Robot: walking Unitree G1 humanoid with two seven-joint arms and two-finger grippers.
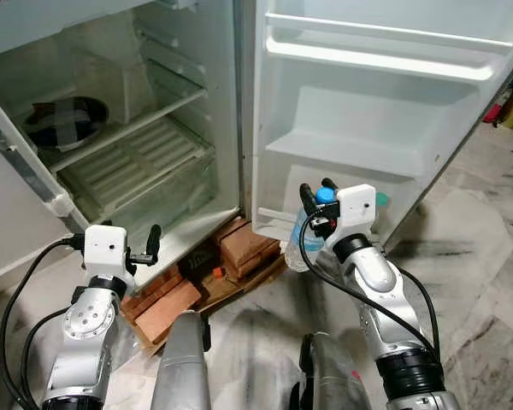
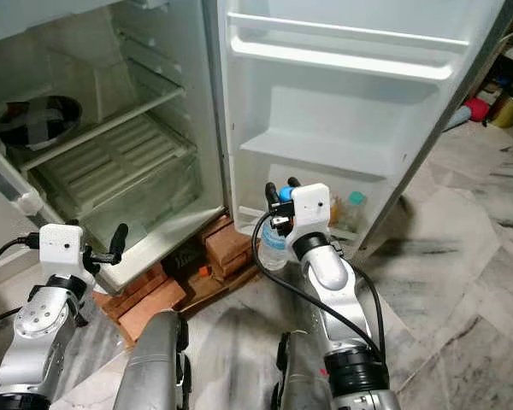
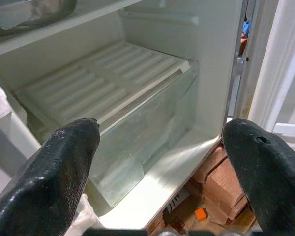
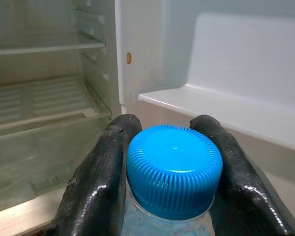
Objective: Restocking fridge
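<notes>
Between the right gripper point(image 4: 173, 172) fingers point(image 4: 96, 182), pinched at its blue cap, a water bottle point(image 2: 274, 243) hangs just before the lowest door shelf point(image 1: 278, 224). Keep it upright and clear the shelf rail first. The left gripper point(image 3: 162, 162) fingers are spread, facing the crisper drawer point(image 3: 137, 137).

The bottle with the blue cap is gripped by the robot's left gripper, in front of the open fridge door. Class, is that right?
Not quite. The bottle is held by the right gripper, as the right wrist view shows. The left gripper is open, holding nothing. It is indeed before the open fridge door.
</notes>
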